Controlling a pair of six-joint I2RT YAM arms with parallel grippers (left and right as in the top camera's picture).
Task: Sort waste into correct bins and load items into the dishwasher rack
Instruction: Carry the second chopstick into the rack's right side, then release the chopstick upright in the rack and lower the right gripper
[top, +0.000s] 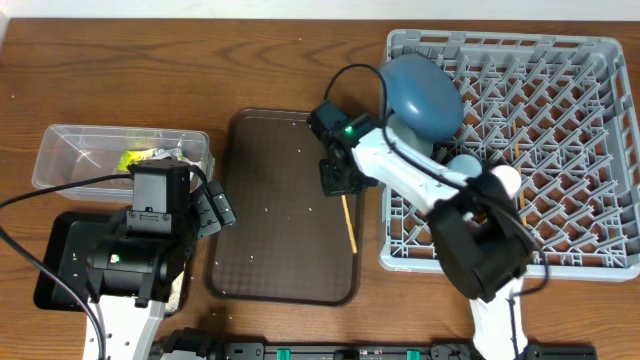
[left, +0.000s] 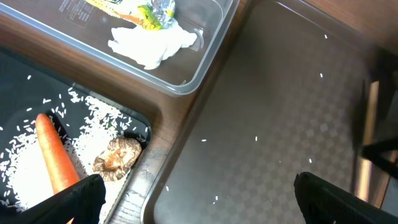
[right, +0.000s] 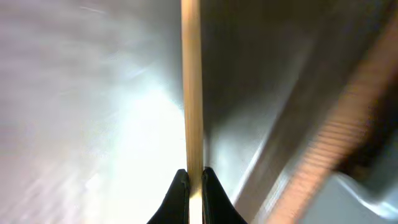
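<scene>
Clear tub (top: 50, 140): by the counter's left edge, toward the far side. It holds a crumpled white tissue (left: 152, 45) and a crinkled yellow-green wrapper (left: 152, 11).
Black tray (top: 60, 240): front-left corner, just in front of the tub and partly under the left arm. In it lie a smooth orange carrot (left: 55, 155), scattered white rice grains (left: 93, 121) and a brownish food lump (left: 117, 155).
Left gripper (left: 199, 193): over the gap between the black tray and the serving tray, fingers spread wide, holding nothing.
Serving tray (top: 270, 160): dark brown, mid-counter, with a few stray rice grains.
Wooden chopstick (top: 348, 222): thin, pale and straight, over the serving tray's right edge. Whether it touches the tray cannot be told.
Right gripper (right: 191, 182): pinched narrowly on the chopstick's middle.
Dishwasher rack (top: 580, 120): grey, along the right edge. A large blue plate (top: 422, 92) stands near its far-left corner, with a light-blue cup (top: 462, 163) just in front of it.
</scene>
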